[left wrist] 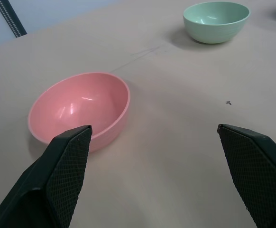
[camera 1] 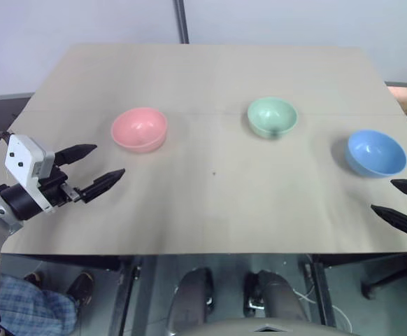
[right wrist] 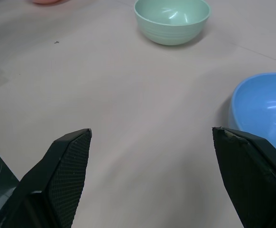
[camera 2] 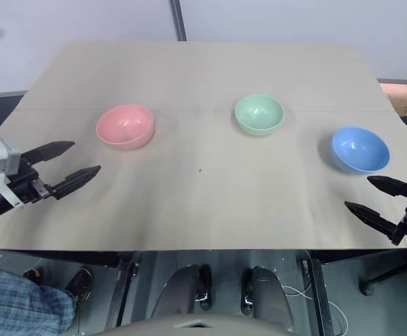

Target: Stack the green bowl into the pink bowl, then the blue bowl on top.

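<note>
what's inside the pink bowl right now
Nothing: the pink bowl sits empty on the table, its whole inner surface showing. The green bowl and blue bowl stand apart, not yet stacked.

Soft, even light falls from overhead onto the pale tabletop, bright without harshness. Each bowl throws only a faint shadow at its base, and small white glints sit inside the pink bowl and the blue bowl. Everything looks reasonably sharp, no motion blur.
</note>
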Action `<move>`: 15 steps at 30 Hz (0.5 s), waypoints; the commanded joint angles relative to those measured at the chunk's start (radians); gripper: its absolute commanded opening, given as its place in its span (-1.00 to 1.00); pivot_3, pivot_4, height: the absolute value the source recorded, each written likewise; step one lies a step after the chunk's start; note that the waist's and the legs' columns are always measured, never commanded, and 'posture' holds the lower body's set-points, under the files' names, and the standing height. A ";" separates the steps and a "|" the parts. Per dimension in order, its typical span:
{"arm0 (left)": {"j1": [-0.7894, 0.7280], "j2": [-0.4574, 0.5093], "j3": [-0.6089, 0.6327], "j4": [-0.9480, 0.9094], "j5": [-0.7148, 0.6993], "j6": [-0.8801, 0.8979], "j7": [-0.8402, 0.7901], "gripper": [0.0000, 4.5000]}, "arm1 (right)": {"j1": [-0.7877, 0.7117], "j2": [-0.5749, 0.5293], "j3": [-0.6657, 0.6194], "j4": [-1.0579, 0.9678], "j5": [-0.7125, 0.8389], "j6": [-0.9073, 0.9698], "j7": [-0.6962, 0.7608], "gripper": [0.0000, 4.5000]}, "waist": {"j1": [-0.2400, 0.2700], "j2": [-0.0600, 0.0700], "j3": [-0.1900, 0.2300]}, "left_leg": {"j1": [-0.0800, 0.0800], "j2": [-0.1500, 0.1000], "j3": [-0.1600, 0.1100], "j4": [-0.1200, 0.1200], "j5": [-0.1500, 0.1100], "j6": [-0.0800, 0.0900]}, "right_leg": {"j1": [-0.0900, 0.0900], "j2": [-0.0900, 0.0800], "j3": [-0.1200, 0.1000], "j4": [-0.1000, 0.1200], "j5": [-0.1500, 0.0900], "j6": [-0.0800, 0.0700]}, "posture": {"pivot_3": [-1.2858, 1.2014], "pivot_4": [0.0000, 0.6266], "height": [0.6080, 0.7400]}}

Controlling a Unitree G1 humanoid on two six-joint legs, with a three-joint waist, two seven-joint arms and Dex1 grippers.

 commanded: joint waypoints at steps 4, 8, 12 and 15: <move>-0.037 0.011 -0.012 0.000 -0.003 -0.017 0.010 1.00 | 0.002 0.002 -0.042 -0.015 0.017 -0.025 0.002 0.96 | 0.001 0.000 0.000 | 0.000 0.000 0.000 0.000 0.000 0.000 | 0.000 0.000 0.000 0.000 0.000 0.000 | 0.03 -0.52 1.00; -0.040 0.011 -0.018 0.002 -0.001 -0.018 0.010 1.00 | 0.001 0.001 -0.042 -0.011 0.017 -0.030 0.004 0.96 | 0.000 0.000 0.000 | 0.000 0.000 0.000 0.000 0.002 0.003 | 0.000 0.000 0.000 0.000 0.000 0.000 | 0.03 -0.52 1.00; -0.041 0.012 -0.021 0.002 -0.003 -0.019 0.011 1.00 | 0.001 -0.001 -0.040 -0.006 0.016 -0.036 0.007 0.96 | 0.000 0.000 0.000 | 0.000 0.000 0.000 0.000 0.002 0.003 | 0.000 0.000 0.000 0.000 0.000 0.000 | 0.03 -0.52 1.00; -0.042 0.012 -0.022 0.002 -0.003 -0.019 0.012 1.00 | 0.000 -0.001 -0.039 -0.003 0.017 -0.041 0.008 0.96 | 0.000 0.000 0.000 | 0.000 0.000 0.000 0.000 0.002 0.003 | 0.000 0.000 0.000 0.000 0.000 0.000 | 0.03 -0.52 1.00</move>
